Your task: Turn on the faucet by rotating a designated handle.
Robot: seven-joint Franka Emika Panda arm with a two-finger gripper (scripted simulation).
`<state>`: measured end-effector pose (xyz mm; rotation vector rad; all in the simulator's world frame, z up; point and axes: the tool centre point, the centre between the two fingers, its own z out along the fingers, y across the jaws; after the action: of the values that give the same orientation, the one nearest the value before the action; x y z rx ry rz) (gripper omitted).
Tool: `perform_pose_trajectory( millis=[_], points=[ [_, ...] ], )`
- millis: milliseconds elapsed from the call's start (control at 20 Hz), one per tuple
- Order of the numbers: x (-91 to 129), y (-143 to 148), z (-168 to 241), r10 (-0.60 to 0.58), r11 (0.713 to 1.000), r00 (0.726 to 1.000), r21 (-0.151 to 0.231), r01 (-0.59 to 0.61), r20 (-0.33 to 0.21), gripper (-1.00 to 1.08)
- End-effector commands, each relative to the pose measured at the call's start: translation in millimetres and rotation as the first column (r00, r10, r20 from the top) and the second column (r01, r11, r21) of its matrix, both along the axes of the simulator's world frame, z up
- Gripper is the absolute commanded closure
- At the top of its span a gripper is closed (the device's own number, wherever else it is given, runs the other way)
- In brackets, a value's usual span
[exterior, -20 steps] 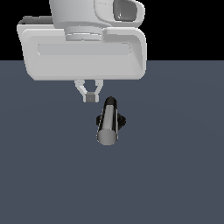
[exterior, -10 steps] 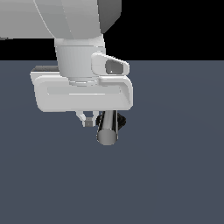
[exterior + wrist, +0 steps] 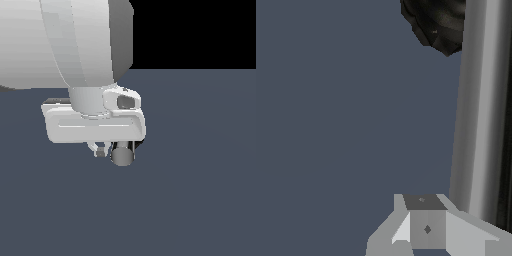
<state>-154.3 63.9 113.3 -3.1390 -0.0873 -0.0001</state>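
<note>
- Exterior view: I see the big white arm [image 3: 65, 45] filling the upper part of the exterior view's left, its wide white hand block hanging low over the dark grey-blue floor [image 3: 200, 200].
- Under that block the gripper [image 3: 101, 149] pokes out; both fingers show, meeting at a small grey tip, so I can tell from here that the jaws are together.
- Just beside that fingertip, toward the exterior view's right, sits the handle [image 3: 122, 154], showing me its flat round grey end (the bar behind it is mostly covered by the hand block).
- A sliver of black from the faucet [image 3: 138, 145] peeks out beside the handle, right under the block's edge.
- Wrist view: the handle [image 3: 481, 110] runs as a long shiny grey cylinder across the frame, and the faucet's black lobed base [image 3: 438, 25] sits at its far end.
- The gripper's blocky grey fingertip [image 3: 426, 222] lies right against the side of the bar, close enough that I would call it touching or nearly so.
- Here too, I can make out both fingers, meeting at the grey tip, so the claw stands closed.
</note>
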Motion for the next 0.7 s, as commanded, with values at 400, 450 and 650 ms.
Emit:
perform_pose_trajectory(
  millis=[400, 450, 650],
  points=[
    [4.1, 1.8, -9.8, 0.002, 1.0, 1.0, -0.001, -0.002, 0.0, 1.08],
    [4.1, 1.8, -9.8, 0.002, 1.0, 1.0, -0.001, -0.002, 0.0, 1.08],
    [5.2, -7.8, -9.7, 0.002, 1.0, 1.0, -0.001, -0.002, 0.0, 1.08]
  ],
)
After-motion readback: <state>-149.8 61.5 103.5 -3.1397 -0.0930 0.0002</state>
